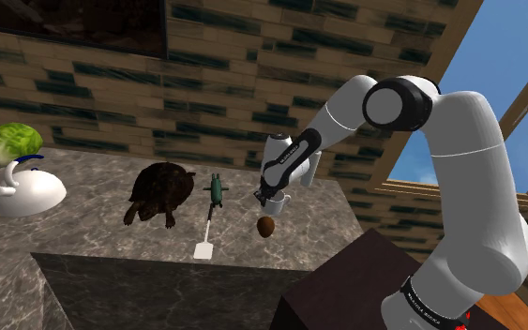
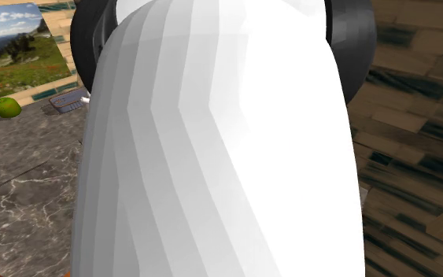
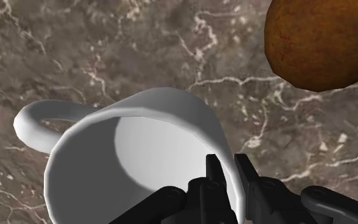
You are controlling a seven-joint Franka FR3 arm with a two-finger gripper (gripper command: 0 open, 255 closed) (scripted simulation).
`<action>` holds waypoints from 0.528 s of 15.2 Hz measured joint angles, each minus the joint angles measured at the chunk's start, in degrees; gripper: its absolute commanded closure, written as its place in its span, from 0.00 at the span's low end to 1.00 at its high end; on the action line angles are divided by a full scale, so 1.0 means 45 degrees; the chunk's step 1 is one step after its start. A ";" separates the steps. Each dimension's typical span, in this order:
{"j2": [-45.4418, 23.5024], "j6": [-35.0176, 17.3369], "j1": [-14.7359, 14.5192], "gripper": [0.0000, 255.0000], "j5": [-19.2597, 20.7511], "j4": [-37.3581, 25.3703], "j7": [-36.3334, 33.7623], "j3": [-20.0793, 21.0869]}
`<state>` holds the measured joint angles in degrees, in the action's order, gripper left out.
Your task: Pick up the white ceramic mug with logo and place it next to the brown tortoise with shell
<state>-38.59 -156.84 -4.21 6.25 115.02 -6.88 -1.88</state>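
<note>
Pinch of the gripper [image 3: 229,168] narrow, closed on the wall of the white mug [image 3: 139,146]: one finger inside the rim, the other outside, handle on the far side from them. Brown rounded lump [image 3: 323,41] close beside the mug on the marble counter [image 1: 83,220]. In the shoulder view, mug under the gripper near the counter's end toward the stand [image 1: 337,281], just above the lump; cannot tell whether resting or lifted. Brown tortoise [image 1: 161,192] apart toward that view's left, with a white spatula [image 1: 209,223] and a green figure lying between. Farther left, white teapot [image 1: 27,192] and leafy green head [image 1: 8,141]. White arm [image 2: 212,157] close up in the second exterior view, green fruit [image 2: 5,108] beyond.
</note>
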 measured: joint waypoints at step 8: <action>0.1247 0.0841 0.0049 1.00 -0.0049 0.0399 0.0111 0.0054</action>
<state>-32.97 -153.05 -3.99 6.03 116.81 -6.38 -1.63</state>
